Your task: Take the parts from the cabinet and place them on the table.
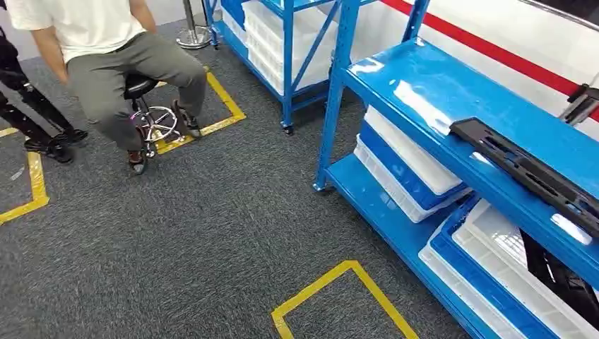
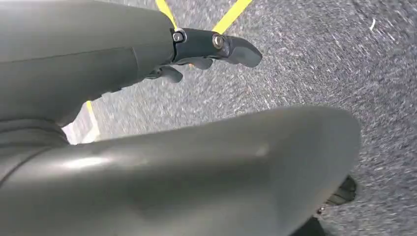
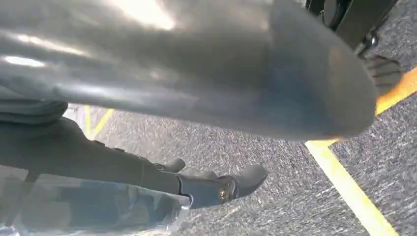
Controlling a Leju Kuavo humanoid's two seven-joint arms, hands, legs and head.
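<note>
While on blue shelf (image 1: 452, 92), black part (image 1: 526, 169).

Long black part (image 1: 526, 171), flat slotted bar, lies diagonally on top shelf of blue cabinet (image 1: 417, 85), far end toward shelf middle, near end running past right picture edge. Second dark part (image 1: 565, 279) partly visible in white tray (image 1: 519, 272) on lower shelf, under top shelf; shape unclear.
</note>
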